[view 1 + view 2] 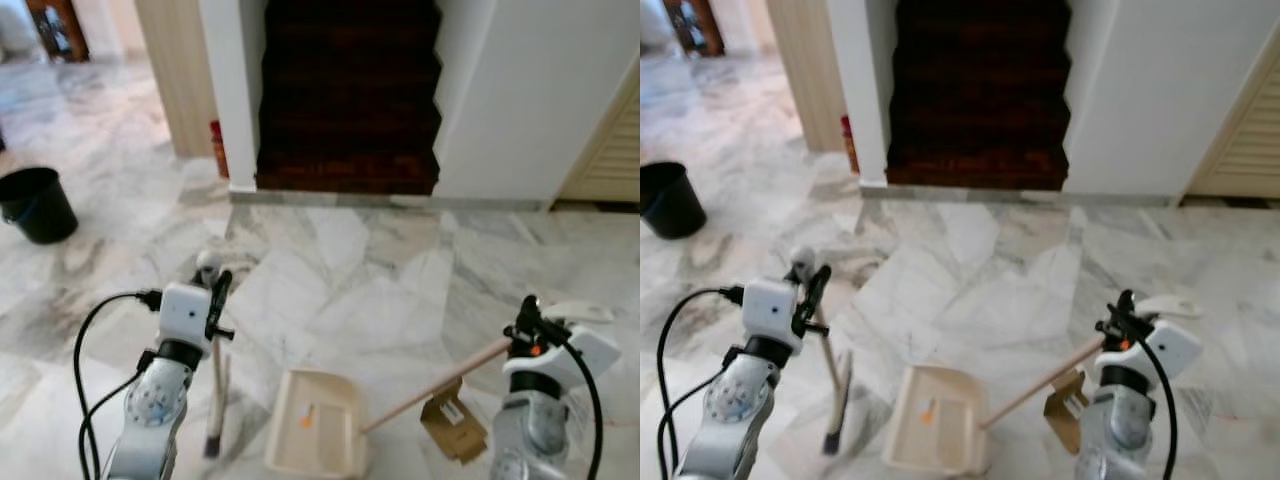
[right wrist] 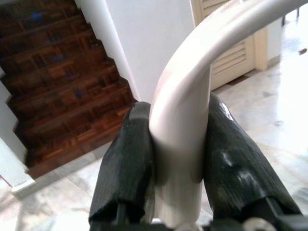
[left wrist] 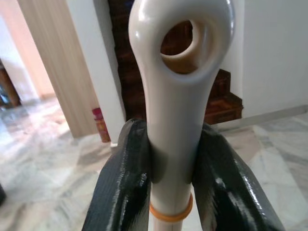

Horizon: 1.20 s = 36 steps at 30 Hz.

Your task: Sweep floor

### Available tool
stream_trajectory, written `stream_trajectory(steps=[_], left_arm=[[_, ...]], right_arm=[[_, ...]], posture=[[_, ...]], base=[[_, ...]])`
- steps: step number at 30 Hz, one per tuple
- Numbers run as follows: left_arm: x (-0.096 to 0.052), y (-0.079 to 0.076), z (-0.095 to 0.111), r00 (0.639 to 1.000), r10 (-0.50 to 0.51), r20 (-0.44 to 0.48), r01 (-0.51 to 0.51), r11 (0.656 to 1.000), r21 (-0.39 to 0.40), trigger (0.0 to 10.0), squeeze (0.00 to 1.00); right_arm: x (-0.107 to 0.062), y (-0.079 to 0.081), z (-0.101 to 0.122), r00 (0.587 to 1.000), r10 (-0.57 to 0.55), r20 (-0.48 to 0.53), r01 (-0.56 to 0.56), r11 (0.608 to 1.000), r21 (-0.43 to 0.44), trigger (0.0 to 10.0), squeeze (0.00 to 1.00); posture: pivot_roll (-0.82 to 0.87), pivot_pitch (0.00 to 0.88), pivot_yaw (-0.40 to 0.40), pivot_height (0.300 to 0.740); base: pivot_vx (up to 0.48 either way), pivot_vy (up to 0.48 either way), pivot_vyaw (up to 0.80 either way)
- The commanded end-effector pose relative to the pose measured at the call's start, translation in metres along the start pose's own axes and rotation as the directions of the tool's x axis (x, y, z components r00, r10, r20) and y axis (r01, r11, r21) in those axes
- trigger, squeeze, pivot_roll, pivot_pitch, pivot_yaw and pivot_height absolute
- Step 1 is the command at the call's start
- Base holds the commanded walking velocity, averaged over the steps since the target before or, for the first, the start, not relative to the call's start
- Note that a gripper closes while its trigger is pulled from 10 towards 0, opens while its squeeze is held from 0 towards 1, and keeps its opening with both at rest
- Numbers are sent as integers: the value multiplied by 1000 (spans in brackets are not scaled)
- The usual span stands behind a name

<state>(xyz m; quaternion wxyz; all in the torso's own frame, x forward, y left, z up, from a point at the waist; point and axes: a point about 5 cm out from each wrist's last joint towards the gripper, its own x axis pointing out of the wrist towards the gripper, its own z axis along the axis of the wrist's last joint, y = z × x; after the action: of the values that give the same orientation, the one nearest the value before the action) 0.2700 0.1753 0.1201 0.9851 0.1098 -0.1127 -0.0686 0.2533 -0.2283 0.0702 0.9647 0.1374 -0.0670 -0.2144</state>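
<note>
While my left claw [image 1: 215, 300] clamps the broom [image 1: 214, 395] and my right claw [image 1: 527, 325] clamps the dustpan [image 1: 315, 420] handle, one orange scrap [image 1: 307, 415] sits inside; cardboard [image 1: 452, 420] remains on the floor [image 1: 350, 270].

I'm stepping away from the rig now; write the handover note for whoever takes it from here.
Left gripper: shut on the broom handle, broom upright, bristles on the marble floor.
Right gripper: shut on the dustpan handle; dustpan rests on the floor between the arms.
Done: a small orange scrap lies in the pan.
Left: a piece of brown cardboard lies beside the pan, near the right arm. Black bucket stands far to the left.
</note>
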Motion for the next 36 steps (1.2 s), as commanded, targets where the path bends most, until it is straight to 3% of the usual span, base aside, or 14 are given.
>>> stream_trajectory(steps=[1, 6, 14, 31, 36], left_arm=[[3, 5, 9, 999, 9, 43, -10, 1000, 18, 10000, 0], [2, 4, 9, 999, 8, 44, -8, 1000, 17, 10000, 0], [2, 3, 9, 999, 9, 45, -9, 1000, 13, 10000, 0], [2, 2, 10, 999, 14, 46, -14, 1000, 8, 10000, 0], [1, 3, 10, 999, 18, 47, -19, 1000, 10, 10000, 0]], right_arm=[[6, 10, 10, 998, 22, 52, -24, 999, 38, 10000, 0], [7, 10, 10, 999, 24, 44, -26, 999, 42, 10000, 0], [7, 10, 11, 999, 26, 46, -28, 999, 42, 10000, 0], [9, 11, 13, 998, 31, 53, -33, 999, 41, 10000, 0], [9, 12, 12, 998, 35, 49, -37, 999, 39, 10000, 0]], posture=[[124, 30, -57, 740], [125, 26, -59, 740], [124, 28, -62, 740], [132, 46, -70, 740], [134, 47, -72, 740]], base=[[0, 394, 0], [0, 393, 0], [0, 394, -709], [0, 412, 0], [0, 415, -658]])
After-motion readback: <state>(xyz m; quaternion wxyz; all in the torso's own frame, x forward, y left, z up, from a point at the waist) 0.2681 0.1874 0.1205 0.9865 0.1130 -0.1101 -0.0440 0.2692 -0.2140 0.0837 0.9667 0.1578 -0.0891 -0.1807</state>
